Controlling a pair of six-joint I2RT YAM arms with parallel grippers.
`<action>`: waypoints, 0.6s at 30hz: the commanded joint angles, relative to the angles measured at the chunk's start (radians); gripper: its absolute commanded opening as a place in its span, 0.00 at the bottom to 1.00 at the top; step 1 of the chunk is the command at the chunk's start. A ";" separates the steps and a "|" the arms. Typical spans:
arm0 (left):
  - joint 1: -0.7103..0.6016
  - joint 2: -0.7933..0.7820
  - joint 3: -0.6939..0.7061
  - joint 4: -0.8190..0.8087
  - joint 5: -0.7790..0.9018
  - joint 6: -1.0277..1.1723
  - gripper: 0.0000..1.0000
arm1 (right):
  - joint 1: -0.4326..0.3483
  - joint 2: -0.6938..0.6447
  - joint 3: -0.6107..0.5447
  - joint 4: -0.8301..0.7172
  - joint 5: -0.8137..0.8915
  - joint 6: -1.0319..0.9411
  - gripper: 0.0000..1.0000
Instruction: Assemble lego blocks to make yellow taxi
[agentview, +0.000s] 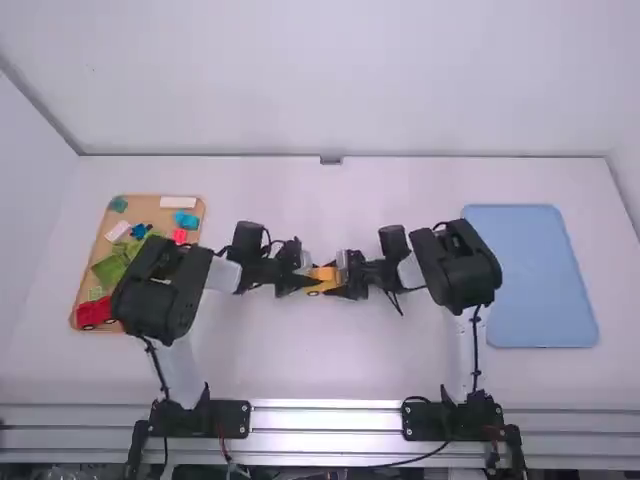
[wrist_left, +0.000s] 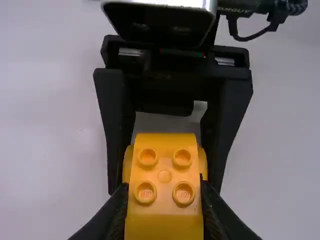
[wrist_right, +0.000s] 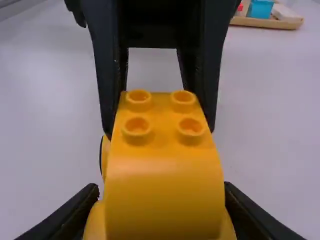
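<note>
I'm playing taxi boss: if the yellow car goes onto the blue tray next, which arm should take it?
Probably the right arm. It stands nearer the blue tray, and the right gripper grips the yellow car. The left gripper grips it too, so that one should let go first.

Small pale lettering (wrist_left: 236, 10) — on black plug (wrist_left: 260, 6)

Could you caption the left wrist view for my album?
A yellow toy, four round studs on top, held by left tool and right tool.
</note>
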 joint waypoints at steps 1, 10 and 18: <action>-0.021 0.053 -0.008 -0.045 -0.027 0.017 0.02 | 0.022 0.013 -0.002 -0.002 0.018 -0.009 0.50; -0.065 0.052 0.041 -0.255 -0.234 0.056 0.02 | 0.023 0.013 0.012 -0.004 0.018 -0.007 0.50; -0.071 0.052 0.076 -0.383 -0.276 0.063 0.02 | 0.013 0.013 0.014 0.002 0.018 -0.001 0.51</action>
